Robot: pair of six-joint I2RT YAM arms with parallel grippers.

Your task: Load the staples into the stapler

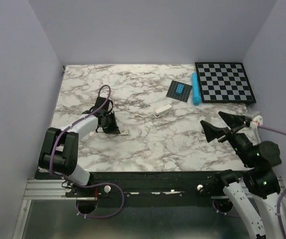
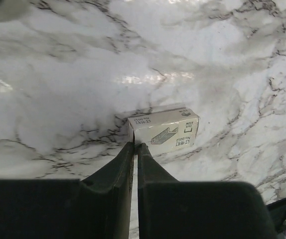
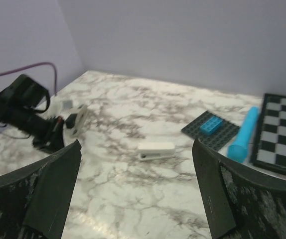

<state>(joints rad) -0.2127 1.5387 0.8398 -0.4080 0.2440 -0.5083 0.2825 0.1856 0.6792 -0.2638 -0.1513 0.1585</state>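
The small white cardboard staples box (image 2: 164, 130) lies on the marble table, printed side up. It also shows in the top view (image 1: 124, 132). My left gripper (image 2: 134, 145) is shut, low over the table, its tips touching the box's near left corner; I cannot tell whether they pinch a flap. It shows in the top view (image 1: 112, 128) at the left. My right gripper (image 1: 218, 124) is open and empty, held above the right side of the table, jaws wide apart (image 3: 136, 144). No black stapler or loose staple strip shows in any view.
A white oblong block (image 1: 163, 110) with a dark slot along its lower side lies mid-table, ahead of the right gripper (image 3: 156, 150). At the back right are a dark studded plate with a blue brick (image 1: 179, 90), a blue cylinder (image 1: 196, 89) and a chequered board (image 1: 225, 82).
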